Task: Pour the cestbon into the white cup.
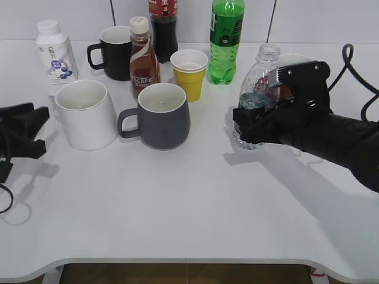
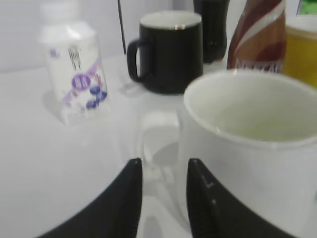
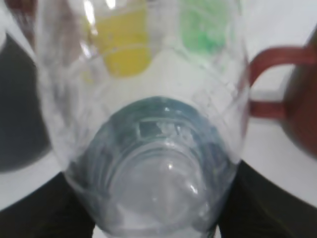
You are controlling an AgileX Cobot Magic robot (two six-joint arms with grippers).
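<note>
I see my right gripper (image 1: 256,121) clamped on the cestbon (image 1: 258,89); my left gripper (image 2: 163,171) sits slightly parted, holding nothing, beside the white cup (image 2: 247,148)

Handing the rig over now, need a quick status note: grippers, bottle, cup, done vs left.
Right gripper: shut on the cestbon, bottle upright, cap off, right of the grey mug.
Left gripper: open, empty, jaws aimed at the handle of the white cup.
White cup: on the table at left, looks empty.
Done: bottle grasped.
Left: carry it over the white cup, tilt, pour.
</note>
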